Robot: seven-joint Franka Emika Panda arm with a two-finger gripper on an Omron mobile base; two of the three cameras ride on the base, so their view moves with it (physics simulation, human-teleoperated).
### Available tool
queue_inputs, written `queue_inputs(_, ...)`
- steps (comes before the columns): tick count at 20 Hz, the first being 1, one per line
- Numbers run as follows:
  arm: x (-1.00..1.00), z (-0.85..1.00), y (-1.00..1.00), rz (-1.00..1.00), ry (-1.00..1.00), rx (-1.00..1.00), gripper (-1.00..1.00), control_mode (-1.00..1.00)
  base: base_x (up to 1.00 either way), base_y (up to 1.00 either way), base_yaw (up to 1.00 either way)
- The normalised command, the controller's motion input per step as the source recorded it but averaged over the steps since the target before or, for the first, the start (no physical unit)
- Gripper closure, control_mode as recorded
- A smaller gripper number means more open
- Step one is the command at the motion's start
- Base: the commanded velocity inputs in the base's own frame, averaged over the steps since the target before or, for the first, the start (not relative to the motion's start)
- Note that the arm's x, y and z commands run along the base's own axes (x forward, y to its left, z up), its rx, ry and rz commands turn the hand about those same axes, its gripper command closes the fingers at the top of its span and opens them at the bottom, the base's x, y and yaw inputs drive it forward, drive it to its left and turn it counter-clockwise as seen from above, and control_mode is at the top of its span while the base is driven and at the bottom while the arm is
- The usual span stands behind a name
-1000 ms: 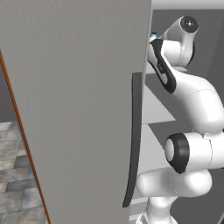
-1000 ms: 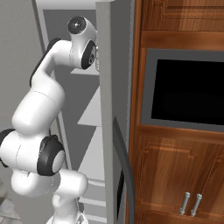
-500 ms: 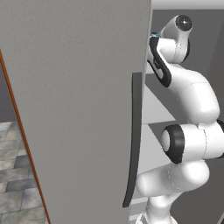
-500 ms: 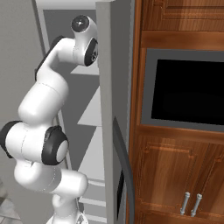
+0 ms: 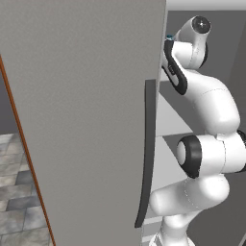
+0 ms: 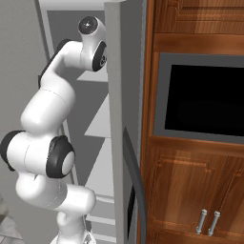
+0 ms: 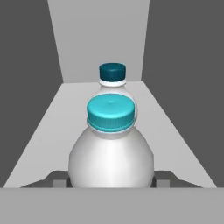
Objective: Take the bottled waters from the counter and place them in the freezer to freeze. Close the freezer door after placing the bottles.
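Observation:
In the hand view my gripper (image 7: 112, 181) is shut on a white bottled water (image 7: 111, 153) with a light teal cap, its dark fingertips (image 7: 61, 181) pressing both sides of the body. A second bottled water (image 7: 112, 78) stands upright just behind it on a pale freezer shelf (image 7: 43, 131). From the left base view my hand is reaching into the freezer past the open freezer door (image 5: 81, 120), and the held bottle's teal cap (image 5: 169, 36) peeks out at the door's edge. Whether the held bottle rests on the shelf I cannot tell.
The freezer door's dark bar handle (image 5: 146, 153) is close to my arm. The other grey refrigerator door (image 6: 125, 95), with a dark handle (image 6: 136, 181), flanks my arm on the right. Beyond it are wooden cabinets (image 6: 190, 190) and a black wall oven (image 6: 205, 100).
My arm has stretched a little farther into the freezer, its elbow lifting, with the bottle still gripped. The doors have not moved.

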Motion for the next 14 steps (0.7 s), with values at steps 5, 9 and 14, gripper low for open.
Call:
queue_inputs(5, 0.00, -0.13, 0.00, 0.00, 0.00, 0.00, 1.00, -1.00, 0.00, 0.00, 0.00)
queue_inputs(9, 0.00, -0.01, 0.00, 0.00, 0.00, 0.00, 1.00, -1.00, 0.00, 0.00, 0.00)
queue_inputs(14, 0.00, -0.01, 0.00, 0.00, 0.00, 0.00, -1.00, -1.00, 0.00, 0.00, 0.00)
